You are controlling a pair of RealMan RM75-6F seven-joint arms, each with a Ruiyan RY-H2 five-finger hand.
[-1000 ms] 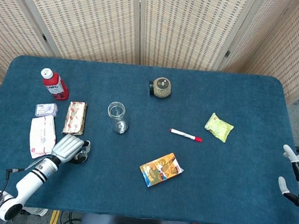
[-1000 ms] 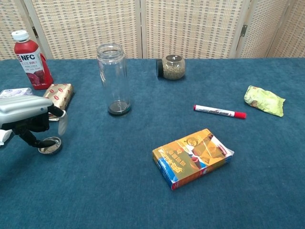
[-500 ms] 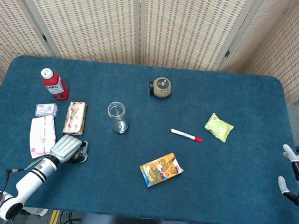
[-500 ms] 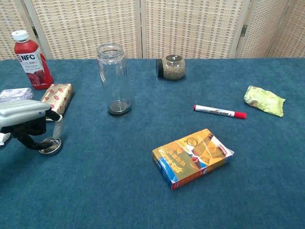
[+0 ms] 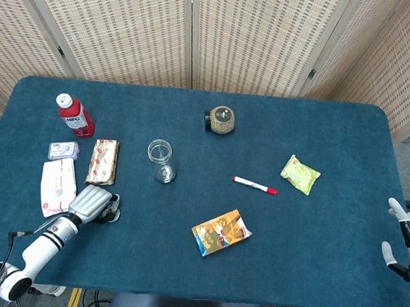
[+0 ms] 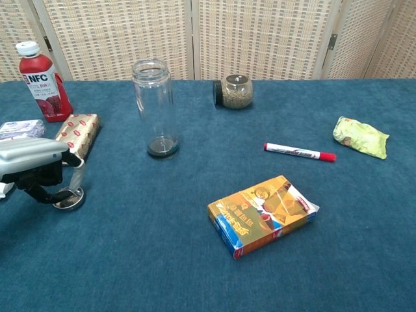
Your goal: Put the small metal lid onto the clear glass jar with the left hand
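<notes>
The small metal lid (image 6: 69, 199) lies flat on the blue table near the front left; in the head view only an edge of the lid (image 5: 111, 215) shows beside my hand. My left hand (image 6: 31, 164) hangs over it, with a finger down on the lid's far rim and the thumb at its near-left edge, pinching it. The left hand (image 5: 90, 202) hides most of the lid from above. The clear glass jar (image 6: 155, 107) stands upright and uncovered further back and to the right, also seen as the jar (image 5: 159, 160). My right hand (image 5: 407, 245) hovers open off the table's right edge.
A gold packet (image 6: 79, 133), a red juice bottle (image 6: 39, 81) and white packets (image 5: 58, 183) crowd the left side. A spice jar (image 6: 235, 91) lies at the back, a marker (image 6: 299, 152) and green bag (image 6: 361, 137) right, an orange box (image 6: 263, 214) front centre.
My left hand has sunk lower and its raised finger has swung down onto the lid's rim, closing against the thumb. The lid stays on the table. The right hand has not moved.
</notes>
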